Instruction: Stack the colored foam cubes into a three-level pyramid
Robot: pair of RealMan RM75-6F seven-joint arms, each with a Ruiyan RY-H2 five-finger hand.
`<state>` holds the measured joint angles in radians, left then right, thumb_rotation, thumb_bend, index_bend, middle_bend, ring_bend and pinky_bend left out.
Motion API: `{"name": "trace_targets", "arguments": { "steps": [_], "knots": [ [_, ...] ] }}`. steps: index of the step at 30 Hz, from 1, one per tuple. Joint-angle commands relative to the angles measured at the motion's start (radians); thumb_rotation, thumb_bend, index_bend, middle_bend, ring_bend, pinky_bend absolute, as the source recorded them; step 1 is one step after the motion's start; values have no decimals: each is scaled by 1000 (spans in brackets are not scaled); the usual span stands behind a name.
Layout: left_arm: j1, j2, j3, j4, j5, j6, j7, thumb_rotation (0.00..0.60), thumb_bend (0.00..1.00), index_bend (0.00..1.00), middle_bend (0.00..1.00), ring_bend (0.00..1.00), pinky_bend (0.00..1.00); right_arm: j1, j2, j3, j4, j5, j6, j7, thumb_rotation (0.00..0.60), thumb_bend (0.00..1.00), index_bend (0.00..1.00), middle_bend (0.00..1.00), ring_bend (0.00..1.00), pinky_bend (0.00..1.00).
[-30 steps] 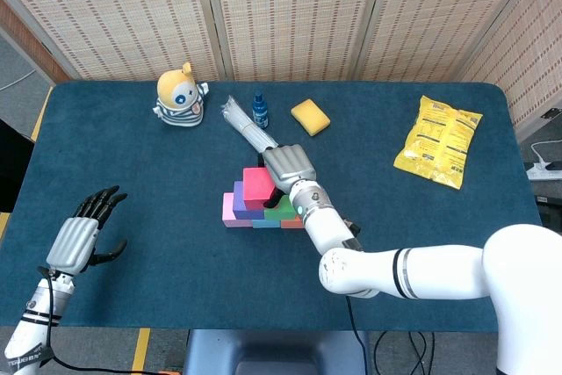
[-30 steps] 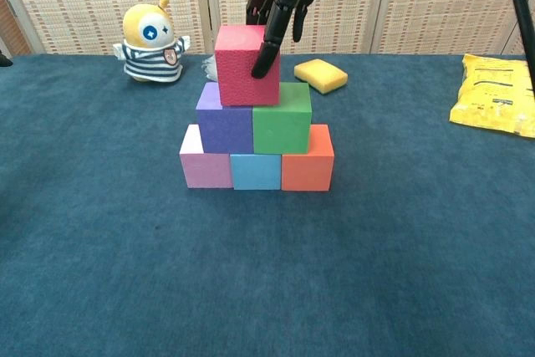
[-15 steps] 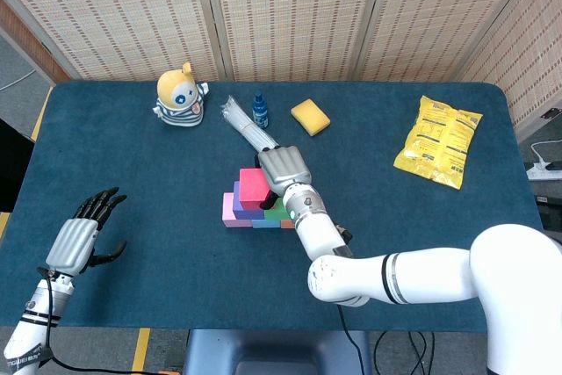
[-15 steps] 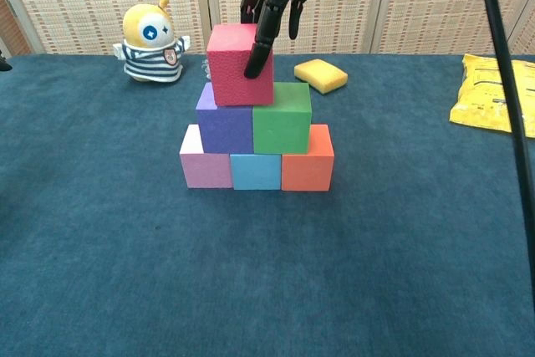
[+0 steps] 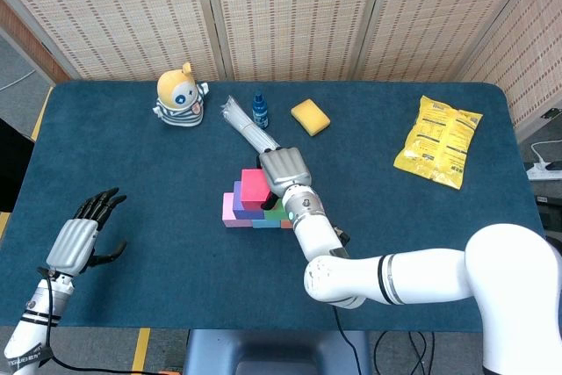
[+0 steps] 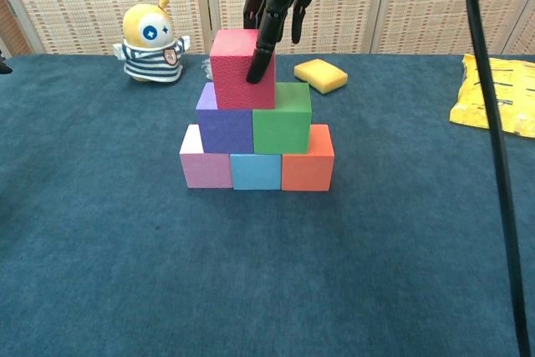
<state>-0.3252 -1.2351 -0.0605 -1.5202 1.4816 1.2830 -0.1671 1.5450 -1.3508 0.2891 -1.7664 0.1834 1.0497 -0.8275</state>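
Behind the counter (image 5: 132, 173) stands a wall of woven, cane-patterned folding panels (image 5: 290, 15). The counter itself is covered in dark teal carpet-like cloth.

Six foam cubes form one pyramid near the counter's middle. The bottom row has three: a pink cube (image 6: 205, 160), a light blue cube (image 6: 255, 171) and an orange cube (image 6: 308, 162), side by side and touching. Two sit on them: a purple cube (image 6: 224, 125) and a green cube (image 6: 282, 120). One red cube (image 6: 242, 68) tops the pile, resting mostly over the purple cube and reaching partly onto the green one, so it sits a little left of centre. The cubes have a fine, grainy surface and square edges.

There is one yellow snack bag (image 5: 439, 140) far right, one yellow striped plush toy (image 5: 180, 94) at the back left, one yellow sponge (image 5: 310, 117), one bundle of clear plastic (image 5: 241, 122), and one small blue bottle (image 5: 260, 109) behind the pyramid.

The right hand (image 6: 272, 7) hangs over the red cube, fingers pointing down, with a fingertip (image 6: 254, 73) against the cube's right front face; whether it grips the cube I cannot tell. The left hand (image 5: 83, 233) hovers at the near left edge, fingers spread, holding nothing.
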Motion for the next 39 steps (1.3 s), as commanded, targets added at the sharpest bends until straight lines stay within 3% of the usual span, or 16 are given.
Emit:
{"name": "trace_targets", "arguments": {
  "steps": [1, 10, 16, 33, 36, 39],
  "knots": [
    [0, 0, 0, 1, 1, 1, -1, 600, 335, 107, 15, 0, 92, -4, -2, 6, -2, 1, 3, -5, 600, 264, 519, 341, 330, 387],
    [1, 0, 0, 2, 1, 2, -4, 600, 334, 104, 15, 0, 91, -12, -8, 19, -4, 3, 12, -23, 600, 264, 478, 341, 326, 384],
    [1, -2, 0, 4, 2, 2, -6, 600, 335, 101, 12, 0, 86, -19, -11, 27, -10, 2, 15, -38, 600, 264, 310, 342, 311, 373],
    [-5, 1, -1, -1, 3, -4, 3, 600, 335, 85, 6, 0, 84, -44, 1, 40, -36, 6, 11, -64, 600, 264, 124, 340, 279, 343],
    [-9, 5, -3, -5, 1, -8, 7, 600, 335, 84, 5, 0, 84, -56, 21, 48, -60, 0, 7, -55, 600, 245, 25, 290, 255, 329],
    [-13, 12, -7, -8, -1, -12, 8, 600, 335, 84, 5, 0, 84, -84, 59, 54, -98, -32, 10, -30, 600, 193, 0, 211, 219, 310]
  ]
}}
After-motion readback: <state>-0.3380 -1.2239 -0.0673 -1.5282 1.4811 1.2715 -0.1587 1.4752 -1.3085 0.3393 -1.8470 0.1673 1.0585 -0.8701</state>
